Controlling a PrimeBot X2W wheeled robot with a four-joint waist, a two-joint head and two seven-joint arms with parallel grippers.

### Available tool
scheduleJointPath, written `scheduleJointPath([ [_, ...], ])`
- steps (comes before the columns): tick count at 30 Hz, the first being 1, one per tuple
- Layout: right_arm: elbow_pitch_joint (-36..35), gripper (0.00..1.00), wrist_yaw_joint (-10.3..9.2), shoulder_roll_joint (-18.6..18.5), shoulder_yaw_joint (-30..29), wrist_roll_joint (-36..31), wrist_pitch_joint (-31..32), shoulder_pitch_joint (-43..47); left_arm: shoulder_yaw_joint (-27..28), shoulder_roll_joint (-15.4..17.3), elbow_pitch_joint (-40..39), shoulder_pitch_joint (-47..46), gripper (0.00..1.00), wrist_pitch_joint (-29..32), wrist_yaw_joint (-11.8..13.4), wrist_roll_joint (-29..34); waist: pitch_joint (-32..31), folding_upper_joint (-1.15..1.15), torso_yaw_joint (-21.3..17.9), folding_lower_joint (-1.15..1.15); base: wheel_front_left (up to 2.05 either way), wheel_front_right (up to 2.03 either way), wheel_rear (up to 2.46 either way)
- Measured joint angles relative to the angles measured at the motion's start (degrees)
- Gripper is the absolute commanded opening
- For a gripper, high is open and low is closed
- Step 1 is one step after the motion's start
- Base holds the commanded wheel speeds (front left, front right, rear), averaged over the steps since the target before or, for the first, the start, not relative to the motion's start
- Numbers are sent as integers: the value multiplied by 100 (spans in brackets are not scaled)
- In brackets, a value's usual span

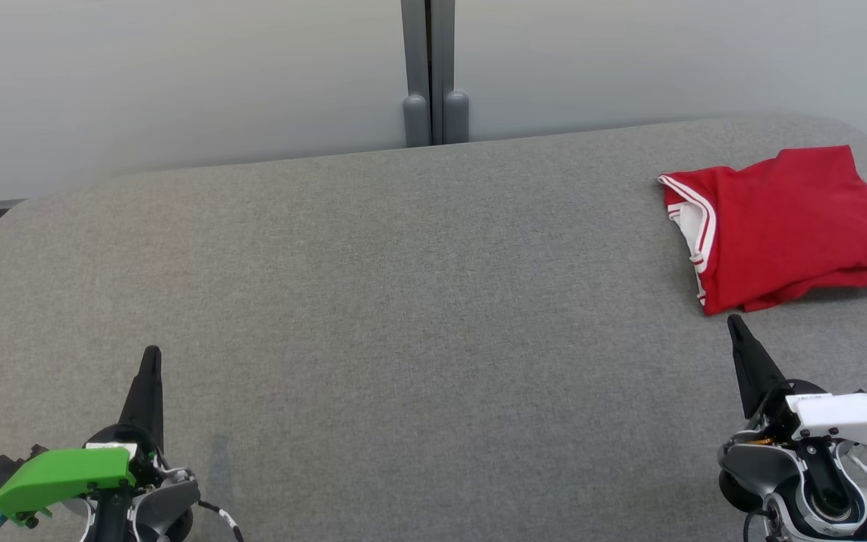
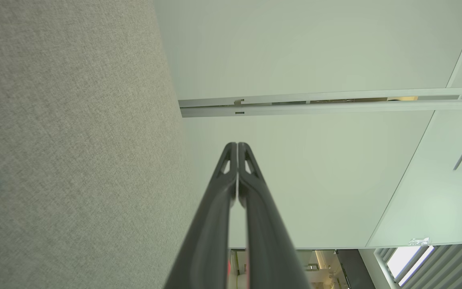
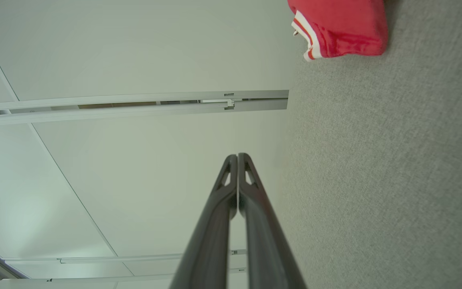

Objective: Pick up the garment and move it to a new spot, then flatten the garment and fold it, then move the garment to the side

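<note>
The red garment [image 1: 795,226] lies folded into a compact bundle on the far right part of the grey fabric-covered worktop [image 1: 403,301], close to its rounded far right corner. The edge turned toward the robot's left shows white striped trim and a glimpse of white lining, and the rest of the bundle is plain red with a few soft creases. The left gripper [image 1: 150,361] hangs over the near left part of the worktop with its two dark fingers pressed together into a single point, holding nothing; a green cover [image 1: 57,474] sits on its wrist. The right gripper [image 1: 736,325] hangs over the near right part, its fingers likewise pressed together and empty, under a white cover [image 1: 847,418]. Its tip points toward the near edge of the garment and stops short of it, not touching the cloth. In the right wrist view the garment sits at the top, well apart from the fingertips. Beyond the worktop stand pale wall panels [image 1: 177,75] joined by a grey post [image 1: 430,68].
</note>
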Motion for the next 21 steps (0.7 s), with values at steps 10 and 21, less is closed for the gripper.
scheduleJointPath([
  [10,-1,0,0,0,0,0,0,1,0,-1,0,0,0,0,0,0,0,0,0,0,0,0,0],
  [21,-1,0,0,0,0,0,0,2,0,-1,0,0,0,0,0,0,0,0,0,0,0,0,0],
])
